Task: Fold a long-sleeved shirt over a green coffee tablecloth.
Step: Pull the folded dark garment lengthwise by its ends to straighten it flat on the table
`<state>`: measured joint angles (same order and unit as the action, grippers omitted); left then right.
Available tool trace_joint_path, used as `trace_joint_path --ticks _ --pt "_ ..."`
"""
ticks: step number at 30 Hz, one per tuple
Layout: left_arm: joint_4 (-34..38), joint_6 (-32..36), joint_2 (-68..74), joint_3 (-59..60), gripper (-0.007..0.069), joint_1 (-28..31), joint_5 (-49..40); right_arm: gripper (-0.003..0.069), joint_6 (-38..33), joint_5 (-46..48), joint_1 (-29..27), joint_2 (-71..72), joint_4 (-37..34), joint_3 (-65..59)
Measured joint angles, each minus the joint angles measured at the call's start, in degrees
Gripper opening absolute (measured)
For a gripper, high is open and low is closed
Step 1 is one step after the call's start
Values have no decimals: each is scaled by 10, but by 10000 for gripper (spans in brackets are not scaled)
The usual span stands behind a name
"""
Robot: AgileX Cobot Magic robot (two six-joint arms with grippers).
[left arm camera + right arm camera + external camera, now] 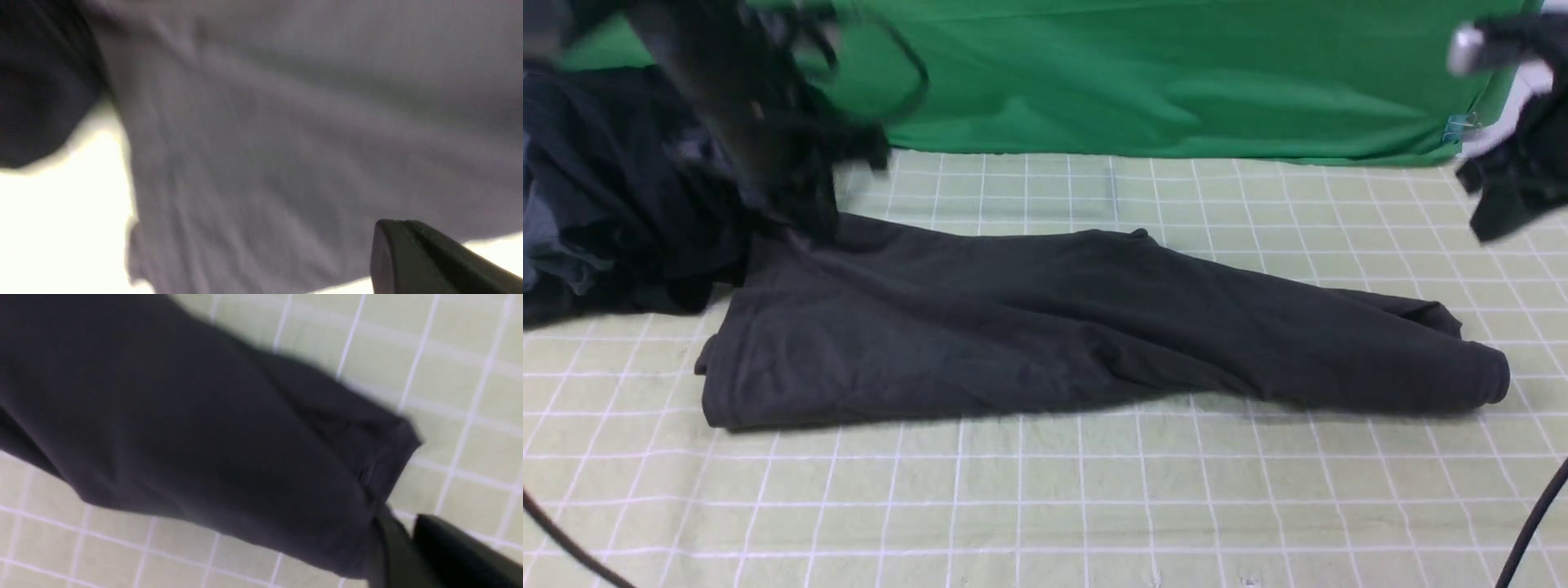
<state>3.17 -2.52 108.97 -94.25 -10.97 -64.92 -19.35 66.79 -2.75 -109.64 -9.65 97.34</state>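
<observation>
Tablecloth [1045, 490] carries shirt [1013, 343], lying flat; far corner by L jaws, cuff [1490, 377] below R jaws; black clothes pile [596, 204] left of L jaws.

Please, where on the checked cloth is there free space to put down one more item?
The widest bare patch is the near strip of the green coffee tablecloth, in front of the long-sleeved shirt. A narrower strip lies behind the shirt, before the bright green backdrop. The far left is crowded by the dark clothing pile.
</observation>
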Motion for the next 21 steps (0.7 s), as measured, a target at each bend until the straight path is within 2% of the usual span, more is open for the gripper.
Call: trace_joint_path --ticks 1,6,7,8,12,15,16,17,18,19,21 --pt "-1 0 1 25 -6 -4 12 171 -3 -7 -3 -7 -2 -7" --pt "-28 -16 15 141 -6 -9 76 433 -26 -45 -8 -57 -15 -23" --pt "-32 -19 16 147 -6 -9 81 433 -26 -45 -8 -57 -16 -23" --pt "-50 -27 19 167 -6 -6 96 483 -31 -58 -8 -73 -19 -23" --pt "-69 -35 21 192 -6 2 125 508 -33 -71 -8 -105 -24 -23" --pt "-69 -37 20 192 -6 5 130 472 -34 -60 -8 -119 -25 -23" --pt "-69 -37 20 192 -6 7 131 441 -34 -53 -8 -123 -26 -23" --pt "-69 -37 20 192 -6 11 135 379 -34 -43 -8 -128 -26 -23" --pt "-69 -37 20 192 -6 11 136 356 -34 -41 -8 -128 -26 -23" --pt "-69 -39 20 192 -6 14 138 262 -35 -35 -8 -131 -27 -23" --pt "-70 -46 20 192 -6 17 139 122 -34 -31 -8 -131 -28 -22"
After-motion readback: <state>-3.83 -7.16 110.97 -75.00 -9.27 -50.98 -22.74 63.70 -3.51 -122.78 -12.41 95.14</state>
